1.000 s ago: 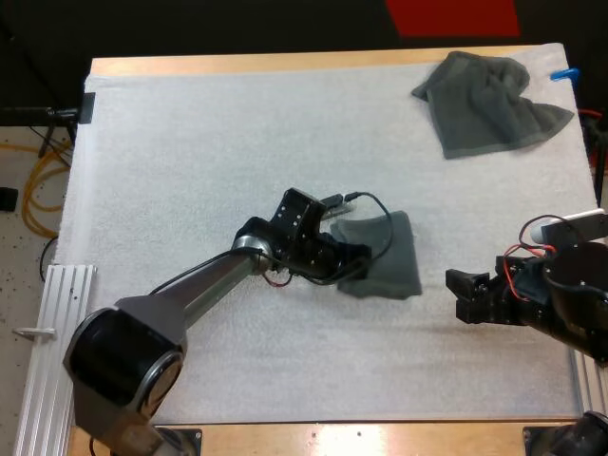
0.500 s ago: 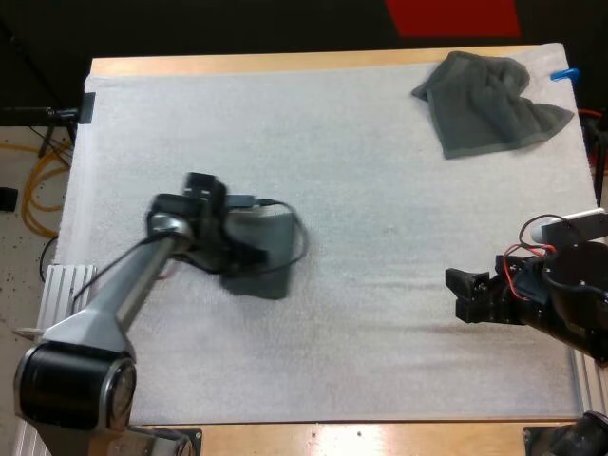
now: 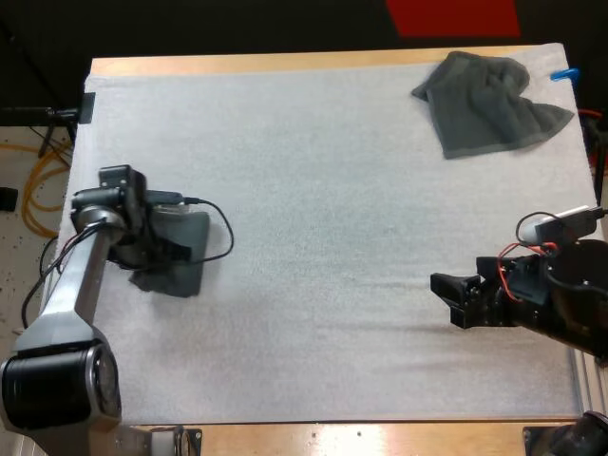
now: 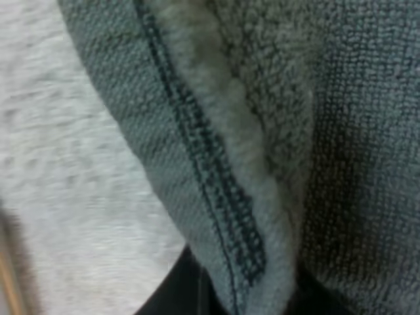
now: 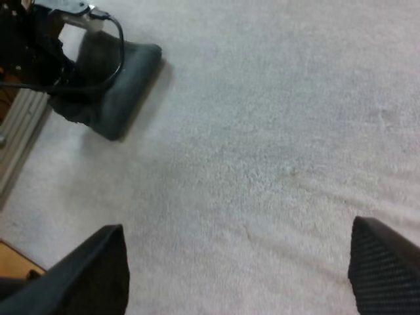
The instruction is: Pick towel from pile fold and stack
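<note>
Left gripper (image 3: 160,255) clamped on the folded dark grey-green terry towel (image 3: 187,256) at the left edge of the white mat (image 3: 332,190), right gripper (image 3: 446,299) agape, empty; cloth judged soft, light, floppy, best pinched at its hemmed fold.

Reads as a robotics lab or test bench rather than a home or shop. Shows in the plain wooden table (image 3: 285,64) laid with a white mat (image 3: 332,190) as a work surface, a metal robot arm (image 3: 68,285) mounted at its near edge, and a ribbed aluminium rail (image 5: 23,125) along one side. Also tells in yellow cables (image 3: 43,176) looped loose over a speckled floor (image 3: 19,266).
</note>
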Tool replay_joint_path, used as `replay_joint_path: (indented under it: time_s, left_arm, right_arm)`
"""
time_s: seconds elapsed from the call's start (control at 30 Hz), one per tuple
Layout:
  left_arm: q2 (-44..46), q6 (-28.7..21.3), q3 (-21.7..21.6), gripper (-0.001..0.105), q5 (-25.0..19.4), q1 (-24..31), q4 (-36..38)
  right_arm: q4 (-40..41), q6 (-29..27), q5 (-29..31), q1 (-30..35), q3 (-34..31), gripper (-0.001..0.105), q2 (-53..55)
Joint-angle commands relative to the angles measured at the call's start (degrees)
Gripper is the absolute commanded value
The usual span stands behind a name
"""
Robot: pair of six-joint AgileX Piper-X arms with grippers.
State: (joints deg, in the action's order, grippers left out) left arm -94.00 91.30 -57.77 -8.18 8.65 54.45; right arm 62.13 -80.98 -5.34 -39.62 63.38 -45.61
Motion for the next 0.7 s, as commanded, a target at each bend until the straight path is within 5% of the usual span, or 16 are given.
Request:
replay_joint_path:
  time_s: [0.0, 0.27, 0.53, 0.67]
  left_arm:
    - [0.5, -0.3, -0.6, 0.0, -1.0, 0.9, -0.7]
    - [0.5, -1.7, -0.6, 0.001, -1.8, 2.7, -2.4]
    - [0.5, -3.3, -0.6, 0.043, -8.7, 2.7, -2.5]
    - [1.4, -3.3, -0.6, 0.055, -14.8, 2.7, -2.4]
  right_arm:
    - [-1.1, -0.3, -0.7, -0.1, 0.1, 0.067, 0.6]
    - [-1.6, -0.3, -0.7, -0.1, 0.1, 0.067, 0.6]
    - [-1.7, -0.3, -0.9, -0.1, 0.1, 0.067, 0.6]
    - [-1.9, -0.3, -0.9, -0.1, 0.1, 0.067, 0.6]
